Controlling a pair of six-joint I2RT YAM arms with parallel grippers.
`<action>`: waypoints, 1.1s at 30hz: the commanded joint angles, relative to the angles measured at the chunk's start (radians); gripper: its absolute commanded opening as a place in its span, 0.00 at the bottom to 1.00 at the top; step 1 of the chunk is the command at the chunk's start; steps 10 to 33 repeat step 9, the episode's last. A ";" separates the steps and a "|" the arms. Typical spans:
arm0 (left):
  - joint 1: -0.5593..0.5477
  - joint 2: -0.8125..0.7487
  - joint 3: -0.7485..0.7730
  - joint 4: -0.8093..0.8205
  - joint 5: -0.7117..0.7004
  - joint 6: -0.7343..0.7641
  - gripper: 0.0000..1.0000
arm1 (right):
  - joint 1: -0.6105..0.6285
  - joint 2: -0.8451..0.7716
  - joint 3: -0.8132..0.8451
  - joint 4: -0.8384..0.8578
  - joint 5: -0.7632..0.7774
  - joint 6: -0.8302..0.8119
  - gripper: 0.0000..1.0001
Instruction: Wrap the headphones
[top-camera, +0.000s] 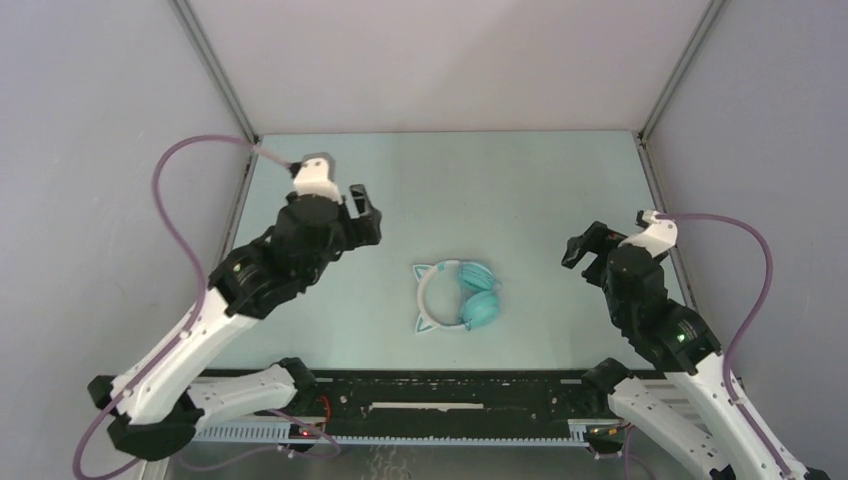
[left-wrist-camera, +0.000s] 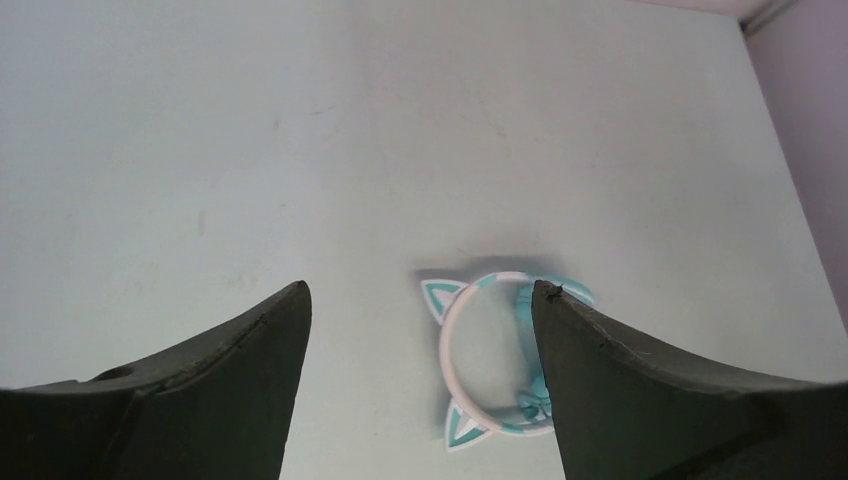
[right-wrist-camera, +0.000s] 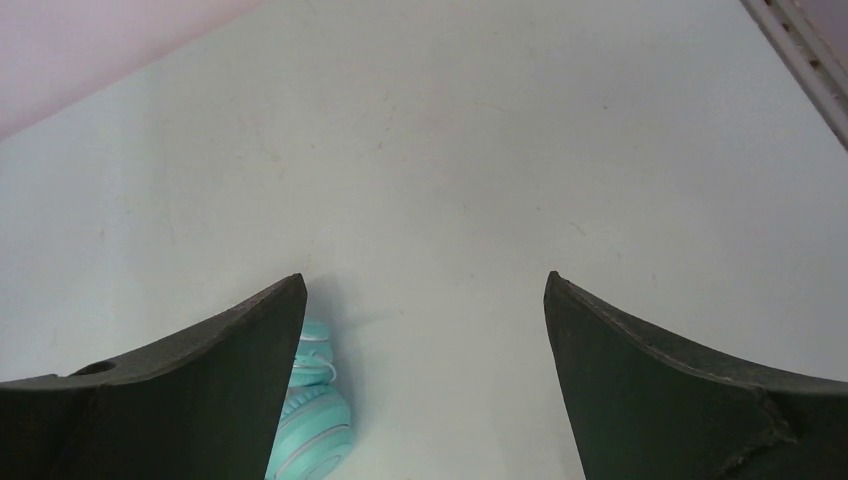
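Pale green tabletop (top-camera: 440, 180) spans the floor of the enclosure. Over its left-centre hangs the left gripper (top-camera: 365, 215), jaws spread wide with nothing between them. The right gripper (top-camera: 588, 243) hovers toward the right side, likewise wide open and empty. Between the two, nearer the front edge, the headphones (top-camera: 455, 297) lie flat, touched by neither gripper. Their white headband (top-camera: 421, 297) curves to the left with two teal-edged cat ears (top-camera: 424, 271) pointing outward, and the teal ear cups (top-camera: 482, 305) sit close together on the right.
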 joint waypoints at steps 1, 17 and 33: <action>0.012 -0.126 -0.142 -0.066 -0.193 -0.096 0.85 | -0.008 0.050 -0.010 -0.023 0.052 0.011 0.98; 0.016 -0.287 -0.293 -0.074 -0.218 -0.236 0.85 | -0.008 0.067 -0.037 0.000 0.033 0.043 0.97; 0.016 -0.287 -0.293 -0.074 -0.218 -0.236 0.85 | -0.008 0.067 -0.037 0.000 0.033 0.043 0.97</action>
